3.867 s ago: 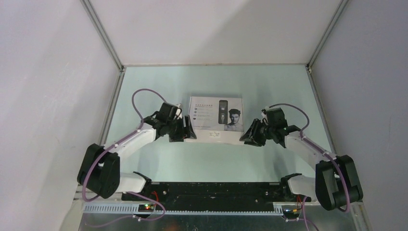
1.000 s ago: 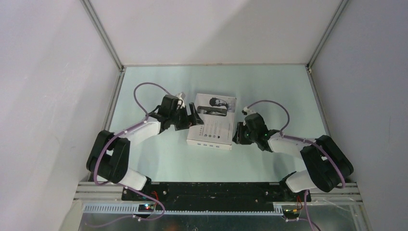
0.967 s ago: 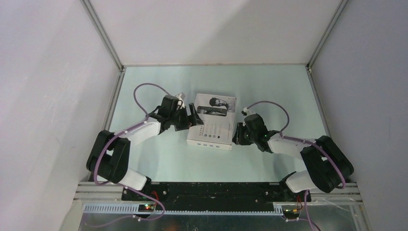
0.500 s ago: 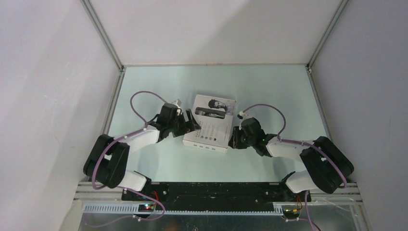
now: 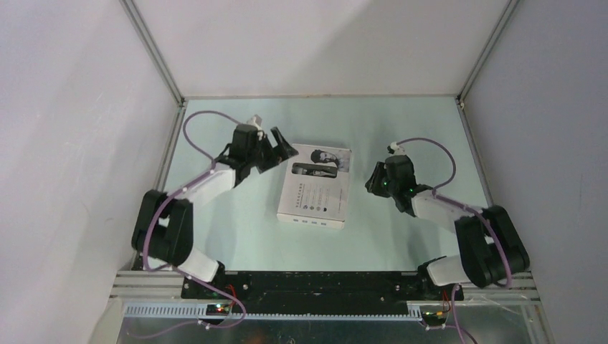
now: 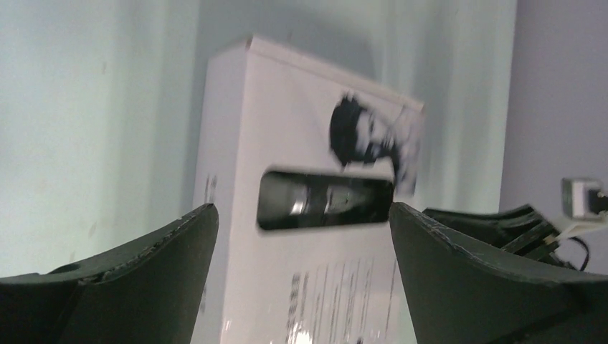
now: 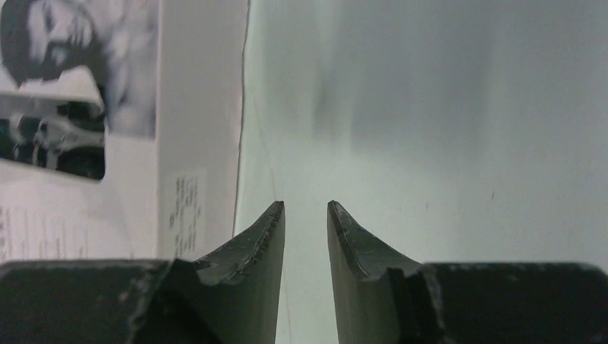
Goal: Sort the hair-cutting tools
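— Black fingers of your left gripper [image 6: 302,208] stand spread about as wide as they go, with nothing between them. They rise from the bottom corners of the left wrist view. The white box [image 6: 287,143] fills the gap behind them, untouched.

— Agreed. Your right gripper [image 7: 305,206] is another matter: its fingers [image 7: 262,244] are parted by only a narrow slit, and only bare table shows through it. It grips nothing either.

— Moving outward from the left one: in the overhead view it hovers over the pale green table [image 5: 236,215], just off the box's upper left corner and clear of it.

— Your right one sits to the right of the box, level with its upper half, with a strip of table between them. In its wrist view the box's side wall runs up the left of the frame, just beside the finger on that side.

— Now the tools. The box lies flat at the centre of the overhead frame, long side running up and down, slightly skewed. A printed man's face [image 5: 326,154] is at its top end. Below it a dark strip shows a silver-grey and black clipper [image 6: 323,201].

— You cannot tell whether that is the clipper itself behind a window or only a print, because the wrist view is blurred.
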`<state>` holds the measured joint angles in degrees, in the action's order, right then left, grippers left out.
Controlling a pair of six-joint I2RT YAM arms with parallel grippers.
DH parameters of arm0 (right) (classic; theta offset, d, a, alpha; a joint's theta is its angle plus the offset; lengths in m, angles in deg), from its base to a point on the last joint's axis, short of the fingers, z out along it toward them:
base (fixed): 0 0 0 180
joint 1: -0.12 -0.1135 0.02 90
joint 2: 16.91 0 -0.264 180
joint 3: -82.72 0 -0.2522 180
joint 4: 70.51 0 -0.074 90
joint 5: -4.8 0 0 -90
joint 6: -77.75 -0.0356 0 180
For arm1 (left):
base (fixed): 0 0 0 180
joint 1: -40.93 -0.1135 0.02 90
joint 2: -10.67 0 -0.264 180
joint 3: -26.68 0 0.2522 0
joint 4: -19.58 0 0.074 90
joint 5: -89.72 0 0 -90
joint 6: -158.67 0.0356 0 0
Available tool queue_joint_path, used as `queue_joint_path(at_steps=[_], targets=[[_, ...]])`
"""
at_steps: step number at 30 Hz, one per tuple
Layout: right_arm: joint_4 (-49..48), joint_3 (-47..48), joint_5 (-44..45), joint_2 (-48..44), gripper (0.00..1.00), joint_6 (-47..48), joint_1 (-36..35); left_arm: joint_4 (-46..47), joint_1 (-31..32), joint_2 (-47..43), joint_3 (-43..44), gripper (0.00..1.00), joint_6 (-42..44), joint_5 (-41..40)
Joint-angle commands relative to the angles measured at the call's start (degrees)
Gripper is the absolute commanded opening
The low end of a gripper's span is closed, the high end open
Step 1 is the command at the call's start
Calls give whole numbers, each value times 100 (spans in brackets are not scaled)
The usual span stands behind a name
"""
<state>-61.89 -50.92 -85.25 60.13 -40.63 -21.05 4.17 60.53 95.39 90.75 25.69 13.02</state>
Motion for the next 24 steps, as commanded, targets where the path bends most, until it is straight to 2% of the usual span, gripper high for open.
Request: queue_joint_path(at_steps=[1, 7, 16, 24], targets=[[-449, 806, 614, 844, 32, 178, 149, 282, -89, 958, 1191, 95, 286, -248], [-418, 1620, 837, 1786, 32, 2, 205, -43, -180, 2086, 2245, 96, 420, 6], [-300, 2614, 576, 2880, 32, -224, 240, -56, -189, 2889, 2628, 95, 298, 519], [-815, 3107, -856, 3516, 32, -208, 237, 40, -160, 3252, 2803, 95, 42, 1066]])
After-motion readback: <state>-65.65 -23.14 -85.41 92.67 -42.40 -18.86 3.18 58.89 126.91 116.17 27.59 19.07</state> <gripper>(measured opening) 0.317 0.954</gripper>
